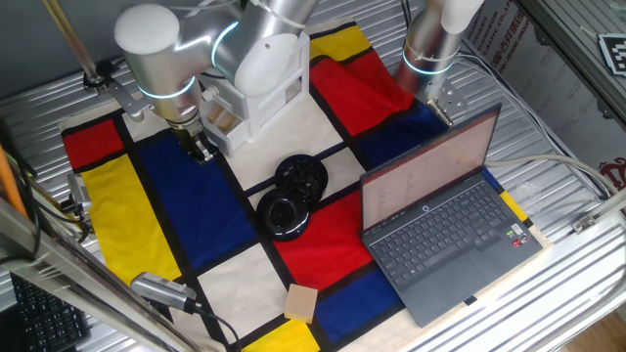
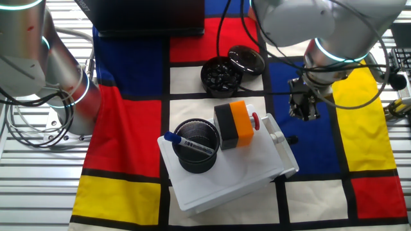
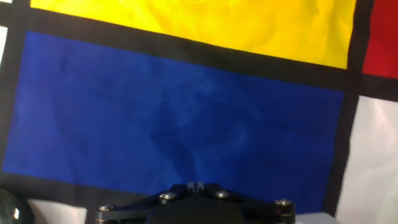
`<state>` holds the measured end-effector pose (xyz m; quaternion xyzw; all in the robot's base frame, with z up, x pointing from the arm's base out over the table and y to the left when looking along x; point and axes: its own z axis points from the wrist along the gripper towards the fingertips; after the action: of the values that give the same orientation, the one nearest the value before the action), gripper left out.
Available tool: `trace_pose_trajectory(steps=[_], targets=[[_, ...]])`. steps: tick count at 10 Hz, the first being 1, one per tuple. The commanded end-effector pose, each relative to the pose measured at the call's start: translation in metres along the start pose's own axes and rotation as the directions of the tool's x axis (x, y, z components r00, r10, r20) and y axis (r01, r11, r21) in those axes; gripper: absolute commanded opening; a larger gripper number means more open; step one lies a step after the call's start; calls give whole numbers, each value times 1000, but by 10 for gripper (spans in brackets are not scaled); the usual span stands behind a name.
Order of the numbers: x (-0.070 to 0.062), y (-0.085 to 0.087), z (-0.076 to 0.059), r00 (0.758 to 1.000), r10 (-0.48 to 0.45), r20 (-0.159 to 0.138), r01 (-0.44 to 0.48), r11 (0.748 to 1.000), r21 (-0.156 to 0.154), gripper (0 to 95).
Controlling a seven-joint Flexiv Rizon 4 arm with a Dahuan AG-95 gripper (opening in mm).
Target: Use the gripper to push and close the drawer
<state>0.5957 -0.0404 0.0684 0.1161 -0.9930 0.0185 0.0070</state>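
Pincer (image 1: 202, 149) is what I check first: from one fixed camera I see it pointing down over a blue patch of the patterned cloth (image 1: 171, 200), and from the other fixed camera it (image 2: 303, 110) hangs just beside the front of the drawer (image 2: 280, 144). I cannot tell from any view whether its fingers are spread or pressed together; they read as one dark lump. The hand camera gives me only a black bracket with screws at the bottom edge, above blue and yellow cloth (image 3: 180, 118).

The drawer sticks out a little from the white cabinet (image 2: 225, 173) on the side facing the pincer, with a visible gap between its front panel and the cabinet body. I see no contact between pincer and drawer; the two are near but seem apart.

On top of the cabinet stand a black mesh cup (image 2: 196, 146) with a blue-capped marker (image 2: 186, 142) lying across it, and a black and orange box (image 2: 234, 125).

Further out on the desk (image 1: 548, 147) I see two black round dishes (image 1: 290, 196) touching each other, a small wooden block (image 1: 301, 302), an open laptop (image 1: 440, 210) and a second silver arm (image 1: 435, 39).
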Motion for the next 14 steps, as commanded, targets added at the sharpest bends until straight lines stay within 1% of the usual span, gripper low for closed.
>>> trace_pose_trajectory(steps=[1, 3, 7, 9, 12, 14], targets=[[8, -1, 2, 1000, 2, -2, -2, 1000, 0, 0], [9, -1, 2, 1000, 8, -10, -8, 1000, -3, 0], [12, -1, 0, 1000, 12, -16, -12, 1000, -6, 0], [17, -1, 1, 1000, 19, -23, -19, 1000, -3, 0], [20, -2, 2, 999, 20, -25, -20, 1000, 2, 0], [28, -1, -1, 999, 21, -24, -21, 1000, 2, 0]])
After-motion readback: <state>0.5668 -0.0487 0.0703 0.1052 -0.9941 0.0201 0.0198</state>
